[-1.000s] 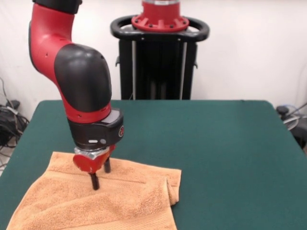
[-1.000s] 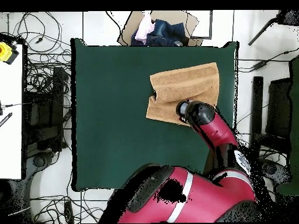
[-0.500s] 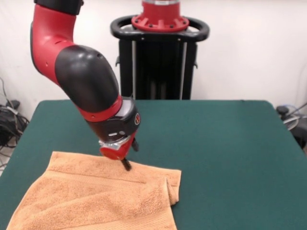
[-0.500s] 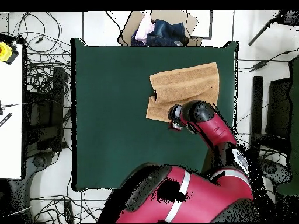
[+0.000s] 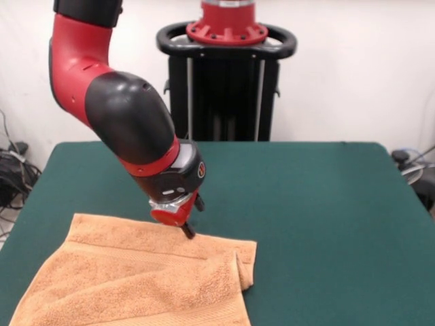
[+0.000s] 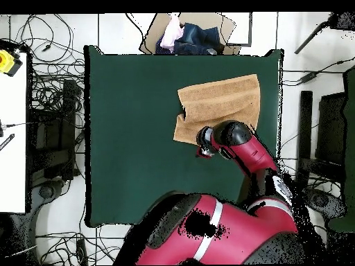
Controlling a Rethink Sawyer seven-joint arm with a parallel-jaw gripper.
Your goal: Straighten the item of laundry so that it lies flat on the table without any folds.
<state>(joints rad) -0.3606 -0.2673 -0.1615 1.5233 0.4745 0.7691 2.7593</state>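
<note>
Item: orange-tan terry towel (image 5: 136, 278), near left area of the green table (image 5: 312, 204), right end doubled under in a fold (image 5: 245, 265). Soft, limp, light; best pinched at that folded corner. Gripper (image 5: 187, 231) at its far edge, finger state indeterminable.

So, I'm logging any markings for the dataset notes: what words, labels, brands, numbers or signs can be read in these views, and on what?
None can be read.
Small round red mark on the arm's wrist, just above the claw: too small and blurred to read.
Towel: no readable label or tag shows in either view.
Table: plain green top, no print.
</note>
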